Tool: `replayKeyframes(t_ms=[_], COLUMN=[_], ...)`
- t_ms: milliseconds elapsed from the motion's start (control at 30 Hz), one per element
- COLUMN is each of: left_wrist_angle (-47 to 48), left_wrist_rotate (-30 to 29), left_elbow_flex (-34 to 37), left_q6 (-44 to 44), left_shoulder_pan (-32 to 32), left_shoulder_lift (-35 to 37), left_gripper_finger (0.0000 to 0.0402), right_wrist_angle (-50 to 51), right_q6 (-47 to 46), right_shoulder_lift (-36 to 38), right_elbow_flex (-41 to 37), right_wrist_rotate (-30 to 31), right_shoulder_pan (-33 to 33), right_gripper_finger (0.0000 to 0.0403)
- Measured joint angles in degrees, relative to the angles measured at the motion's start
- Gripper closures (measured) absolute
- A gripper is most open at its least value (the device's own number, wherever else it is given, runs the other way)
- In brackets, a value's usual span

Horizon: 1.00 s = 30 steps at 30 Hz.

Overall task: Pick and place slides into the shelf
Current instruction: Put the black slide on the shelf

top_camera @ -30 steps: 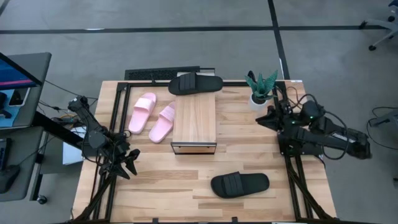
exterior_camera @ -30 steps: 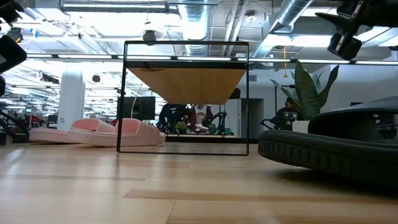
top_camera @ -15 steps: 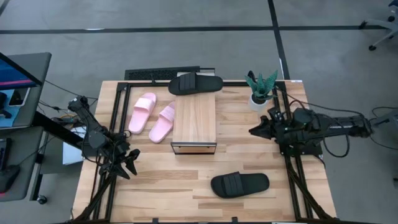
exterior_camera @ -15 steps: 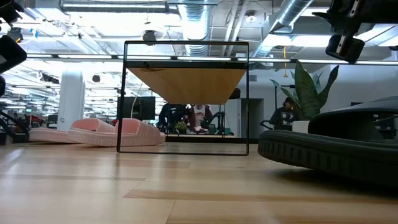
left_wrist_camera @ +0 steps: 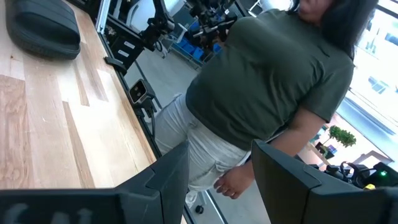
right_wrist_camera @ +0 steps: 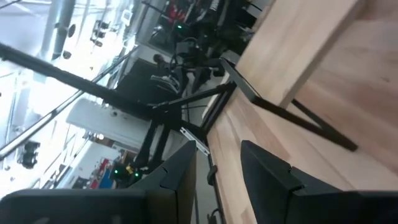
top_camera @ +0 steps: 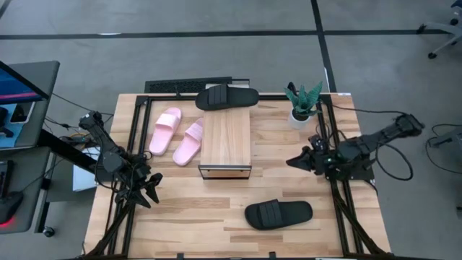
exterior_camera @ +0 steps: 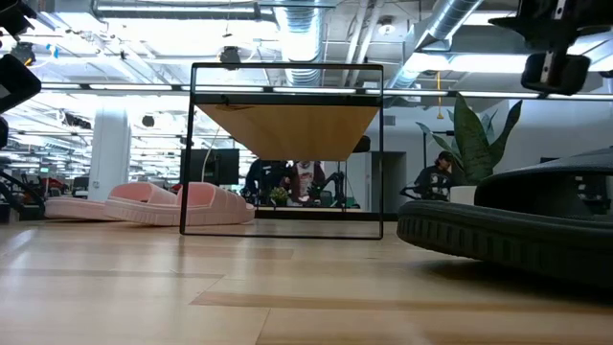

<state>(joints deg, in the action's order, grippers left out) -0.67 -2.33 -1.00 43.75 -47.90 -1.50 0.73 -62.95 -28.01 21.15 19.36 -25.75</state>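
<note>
Shelf (top_camera: 225, 142) sits mid-table, long side running front to back, plank top bare except for a black slide at the far end. Pink pair is just left of it: one pink slide (top_camera: 166, 130) further out, the other pink slide (top_camera: 189, 141) right beside the shelf's edge. One black slide (top_camera: 227, 97) lies crosswise at the far end of the shelf, resting on top of it. The second black slide (top_camera: 279, 214) is on its own toward the near side of the table (top_camera: 289, 173), well apart from the shelf.

Right gripper (top_camera: 294, 161) hangs over the table's right part, right of the shelf and nearer than the small potted plant (top_camera: 302, 105), pointing toward the shelf. Its wrist view shows the two fingers parted with only a narrow gap, nothing between them.

Left gripper (top_camera: 150, 188) is parked near the left edge, fingers spread a bit, holding nothing. Its wrist view catches a person (left_wrist_camera: 273, 87) in a green shirt standing beyond the table.
</note>
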Motion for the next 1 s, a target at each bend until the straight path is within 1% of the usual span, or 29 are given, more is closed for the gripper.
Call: replayKeyframes(t_ms=[233, 433, 800, 1000], left_wrist_angle=[0.00, 0.00, 0.00, 0.00], left_wrist_rotate=[-0.01, -0.02, 0.00, 0.00], left_elbow_flex=[0.00, 0.00, -0.01, -0.02], left_q6=[-0.01, 0.00, 0.00, 0.00], left_shoulder_pan=[-0.01, -0.02, -0.02, -0.02], left_shoulder_lift=[0.02, 0.00, 0.01, 0.00], left_gripper_finger=[0.0239, 0.0239, 0.0239, 0.0239], right_wrist_angle=[0.00, 0.02, 0.02, -0.38], right_q6=[-7.06, -13.08, -26.37, -34.28], right_shoulder_lift=[-3.40, -5.90, -13.33, -18.99], right_elbow_flex=[0.00, 0.00, 0.02, 0.02], right_wrist_rotate=[10.16, 16.52, 22.73, 22.90], right_shoulder_pan=[-8.63, -15.08, -24.04, -27.05], right_gripper_finger=[0.0285, 0.0285, 0.0285, 0.0285])
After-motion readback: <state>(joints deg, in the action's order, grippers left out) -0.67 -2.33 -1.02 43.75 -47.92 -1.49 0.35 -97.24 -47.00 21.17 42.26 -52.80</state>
